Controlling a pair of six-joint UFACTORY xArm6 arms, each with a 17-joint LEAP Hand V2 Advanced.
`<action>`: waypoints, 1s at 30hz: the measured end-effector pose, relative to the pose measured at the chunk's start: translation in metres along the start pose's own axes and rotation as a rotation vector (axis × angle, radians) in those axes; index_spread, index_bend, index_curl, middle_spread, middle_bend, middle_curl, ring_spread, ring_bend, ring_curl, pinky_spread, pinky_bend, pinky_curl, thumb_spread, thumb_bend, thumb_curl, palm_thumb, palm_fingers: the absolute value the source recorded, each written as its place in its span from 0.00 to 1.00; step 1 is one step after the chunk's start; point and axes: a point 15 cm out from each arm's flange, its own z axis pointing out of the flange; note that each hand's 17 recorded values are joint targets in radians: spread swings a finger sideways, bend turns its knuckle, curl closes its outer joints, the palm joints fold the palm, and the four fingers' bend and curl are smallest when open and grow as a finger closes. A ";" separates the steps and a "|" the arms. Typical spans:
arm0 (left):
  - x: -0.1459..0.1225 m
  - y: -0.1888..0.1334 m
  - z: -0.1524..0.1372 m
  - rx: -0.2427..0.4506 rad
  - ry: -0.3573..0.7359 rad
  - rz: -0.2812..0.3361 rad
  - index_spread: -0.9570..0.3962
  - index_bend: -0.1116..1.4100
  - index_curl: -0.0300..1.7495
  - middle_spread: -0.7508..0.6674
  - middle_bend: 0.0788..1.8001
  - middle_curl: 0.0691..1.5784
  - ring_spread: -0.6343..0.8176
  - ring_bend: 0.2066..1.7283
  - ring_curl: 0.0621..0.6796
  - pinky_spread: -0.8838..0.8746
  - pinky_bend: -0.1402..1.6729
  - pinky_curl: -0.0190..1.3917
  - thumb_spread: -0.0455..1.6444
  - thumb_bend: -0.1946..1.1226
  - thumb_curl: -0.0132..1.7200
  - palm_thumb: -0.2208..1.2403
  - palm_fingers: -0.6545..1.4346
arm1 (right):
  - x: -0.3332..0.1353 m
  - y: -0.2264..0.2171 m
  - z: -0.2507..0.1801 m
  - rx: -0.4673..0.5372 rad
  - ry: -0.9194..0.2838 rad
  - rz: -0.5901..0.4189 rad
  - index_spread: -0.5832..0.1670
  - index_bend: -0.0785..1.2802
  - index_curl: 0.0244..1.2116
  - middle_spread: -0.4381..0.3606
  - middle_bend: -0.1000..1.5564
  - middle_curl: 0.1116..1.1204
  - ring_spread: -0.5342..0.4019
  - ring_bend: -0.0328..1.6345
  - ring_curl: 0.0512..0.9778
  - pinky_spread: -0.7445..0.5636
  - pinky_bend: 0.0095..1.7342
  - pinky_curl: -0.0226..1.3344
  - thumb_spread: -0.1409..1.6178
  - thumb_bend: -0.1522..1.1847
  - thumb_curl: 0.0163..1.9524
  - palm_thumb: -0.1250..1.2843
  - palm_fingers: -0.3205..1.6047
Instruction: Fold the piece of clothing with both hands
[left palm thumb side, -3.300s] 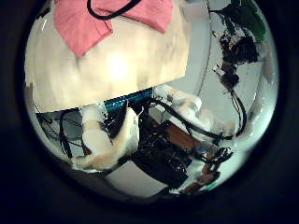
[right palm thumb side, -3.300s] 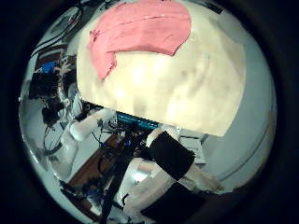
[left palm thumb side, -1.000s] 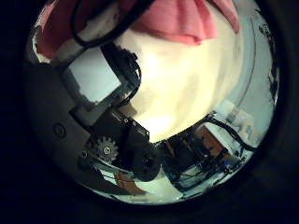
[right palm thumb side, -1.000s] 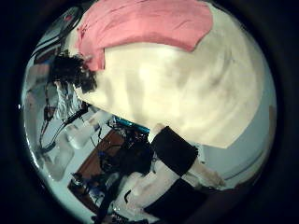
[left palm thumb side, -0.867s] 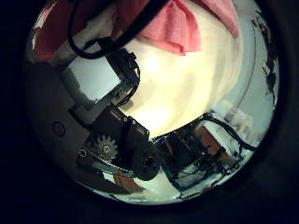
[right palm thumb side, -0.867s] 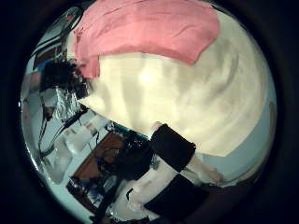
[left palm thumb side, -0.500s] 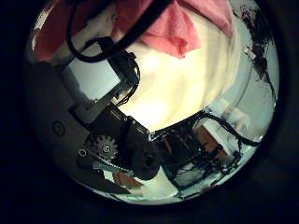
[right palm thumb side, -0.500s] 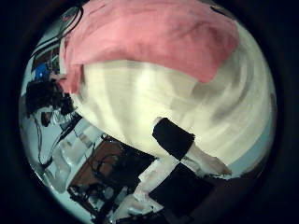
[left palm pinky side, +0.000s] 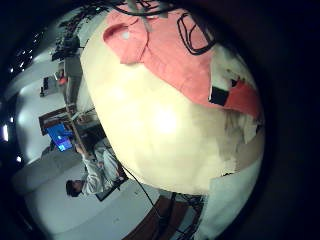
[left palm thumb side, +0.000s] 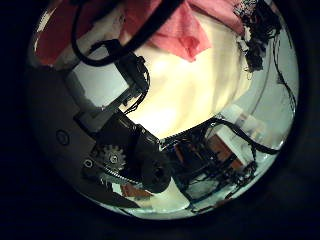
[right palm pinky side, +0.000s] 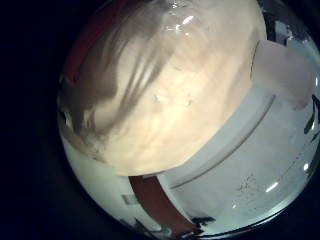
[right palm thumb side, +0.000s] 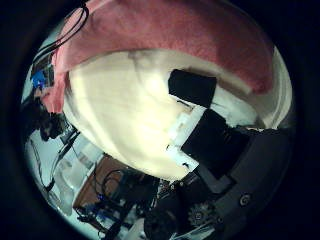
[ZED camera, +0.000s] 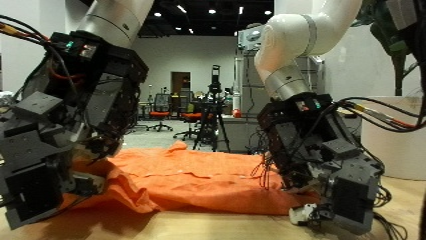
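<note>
Tabletop (ZED camera: 200, 228): orange garment (ZED camera: 187, 175) flat | left hand (ZED camera: 53, 150), right hand (ZED camera: 326, 165) newly lowered onto its edge | fingers' state: cannot tell | grasp pending.

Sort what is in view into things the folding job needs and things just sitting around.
Job:
orange garment
left hand
right hand

Just there:
table under the garment
red chairs behind
tripod behind
</note>
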 end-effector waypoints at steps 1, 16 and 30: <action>0.000 0.001 -0.001 0.000 0.000 0.001 0.24 0.25 0.39 0.12 0.50 0.33 0.00 0.40 0.55 0.08 0.65 0.34 0.62 0.13 0.19 0.69 0.86 | 0.000 0.000 0.000 0.000 0.001 0.000 0.26 0.29 0.33 0.28 0.39 0.41 0.26 0.51 0.40 0.19 0.36 0.29 0.67 0.12 0.18 0.64 0.83; -0.003 0.052 -0.022 -0.079 0.025 0.074 0.22 0.21 0.44 0.12 0.50 0.33 0.00 0.40 0.56 0.08 0.66 0.34 0.63 0.13 0.18 0.68 0.86 | 0.006 0.079 -0.026 -0.062 0.025 0.008 0.32 0.71 0.61 0.33 0.73 0.63 0.30 0.75 0.59 0.27 0.64 0.48 0.82 0.16 0.20 0.81 0.80; -0.004 0.123 -0.060 -0.157 0.085 0.152 0.21 0.19 0.47 0.12 0.50 0.33 0.00 0.40 0.57 0.08 0.66 0.34 0.63 0.13 0.18 0.68 0.86 | -0.010 0.177 -0.062 0.086 0.044 -0.011 0.37 0.76 0.70 0.35 0.78 0.67 0.33 0.81 0.63 0.33 0.70 0.54 0.87 0.14 0.22 0.83 0.75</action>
